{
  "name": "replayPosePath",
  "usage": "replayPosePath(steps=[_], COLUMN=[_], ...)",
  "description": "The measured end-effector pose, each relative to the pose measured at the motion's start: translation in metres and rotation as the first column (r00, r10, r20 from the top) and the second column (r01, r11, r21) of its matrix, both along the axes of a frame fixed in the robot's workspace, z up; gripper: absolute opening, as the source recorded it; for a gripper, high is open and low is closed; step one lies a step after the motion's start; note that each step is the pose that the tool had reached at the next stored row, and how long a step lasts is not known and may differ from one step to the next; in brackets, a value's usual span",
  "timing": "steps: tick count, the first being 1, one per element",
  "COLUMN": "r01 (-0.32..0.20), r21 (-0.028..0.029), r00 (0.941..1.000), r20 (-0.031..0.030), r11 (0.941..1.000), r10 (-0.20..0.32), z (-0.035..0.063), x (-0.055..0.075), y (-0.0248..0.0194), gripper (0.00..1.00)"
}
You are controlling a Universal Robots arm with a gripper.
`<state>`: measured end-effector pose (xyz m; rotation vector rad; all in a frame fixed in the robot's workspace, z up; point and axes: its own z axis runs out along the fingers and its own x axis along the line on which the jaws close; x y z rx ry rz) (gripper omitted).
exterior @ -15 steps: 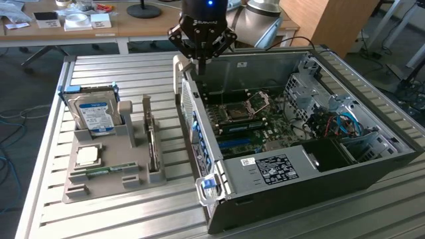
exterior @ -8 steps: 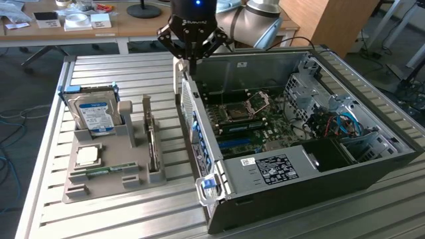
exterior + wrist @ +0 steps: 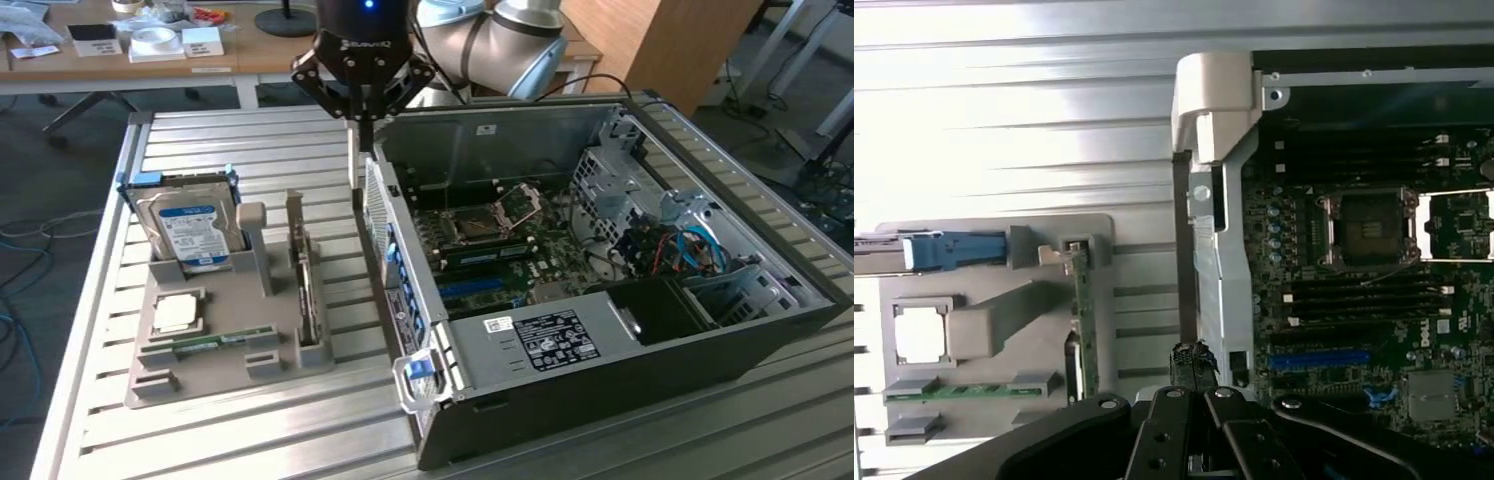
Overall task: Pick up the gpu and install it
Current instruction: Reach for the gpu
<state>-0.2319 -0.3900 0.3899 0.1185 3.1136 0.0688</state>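
A slatted metal table (image 3: 214,440) is seen carrying an open computer case (image 3: 641,370) laid on its side, with the motherboard (image 3: 494,240) exposed inside. A grey and silver arm (image 3: 507,40) is seen above the far end of the case. On the exterior view's left of the case, a grey tray (image 3: 214,370) is set on the table. A blue-labelled hard drive (image 3: 194,230) is stood upright in the far end of the tray. The gpu (image 3: 307,300) is stood on its long edge in the slot along the tray's side nearest the case, apart from the claw. Its long axis is laid along the tray's length, parallel to the case's side wall, and its flat faces are turned toward the case and the hard drive. In the wrist view the gpu's (image 3: 1081,310) green edge is shown, with a pale metal piece at the end on the hard drive's side. The claw (image 3: 356,185) is clenched on nothing and is held above the gap between tray and case, beside the case's rear corner. A square processor (image 3: 178,313) and a narrow memory stick (image 3: 200,347) are laid in the tray's near recesses.
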Motion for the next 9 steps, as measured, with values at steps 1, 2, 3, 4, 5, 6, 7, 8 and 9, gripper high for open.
replayPosePath(steps=[1,2,3,4,5,6,7,8,9], r01=[0.0,0.0,0.0,0.0,0.0,0.0,0.0,0.0,0.0], r21=[0.0,0.0,0.0,0.0,0.0,0.0,0.0,0.0001,0.0], r00=[1.0,1.0,1.0,1.0,1.0,1.0,1.0,1.0,1.0], r20=[0.0,0.0,0.0,0.0,0.0,0.0,0.0,0.0,0.0], r11=[1.0,1.0,1.0,1.0,1.0,1.0,1.0,1.0,1.0], r10=[0.0,0.0,0.0,0.0,0.0,0.0,0.0,0.0,0.0], z=[-0.0001,-0.0002,-0.0003,-0.0004,-0.0005,-0.0005,-0.0006,-0.0007,-0.0008], x=[-0.003,-0.006,-0.008,-0.011,-0.013,-0.016,-0.019,-0.021,-0.024], y=[0.0005,0.001,0.0014,0.0018,0.0021,0.0025,0.0027,0.003,0.0032], gripper=[0.11,0.11,0.11,0.11,0.11,0.11,0.11,0.11,0.11])
